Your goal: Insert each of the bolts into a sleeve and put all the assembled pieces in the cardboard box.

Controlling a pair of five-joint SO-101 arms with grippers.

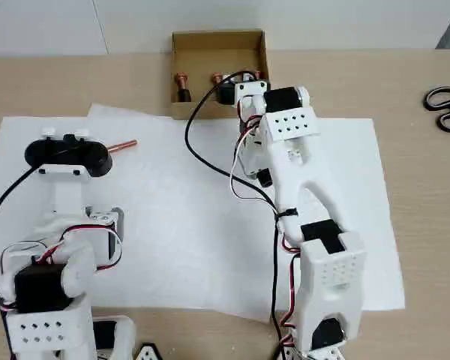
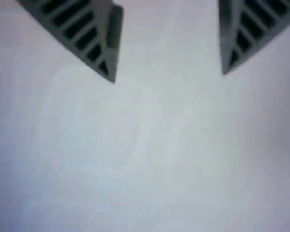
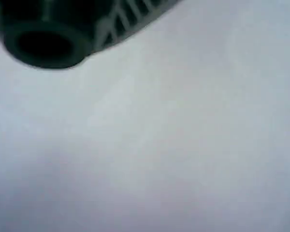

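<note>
**Left fingers released, right fingers grasping a sleeve at the box**

Your left fingers (image 2: 94, 38) are spread wide apart with nothing between them, hanging over the white paper (image 1: 172, 225). From above, a loose copper bolt (image 1: 122, 145) lies flat on that paper just beside them, on the side toward your other arm, and is not touching them.

Farther along, the cardboard box (image 1: 217, 34) sits on the surface (image 1: 420, 187) at the paper's far edge. Inside it, an assembled piece (image 1: 182, 86) with a copper head on a dark body stands well to the left of your right fingers.

Your right fingers (image 3: 128, 19) are grasping a black sleeve (image 3: 43, 46), its open bore turned toward the wrist camera and white paper below it. From above, that arm stretches out to the box's near wall. You cannot tell whether a bolt sits in the sleeve.

A pair of scissors (image 1: 446, 106) lies on the bare surface, well off to the right of your right fingers.
</note>
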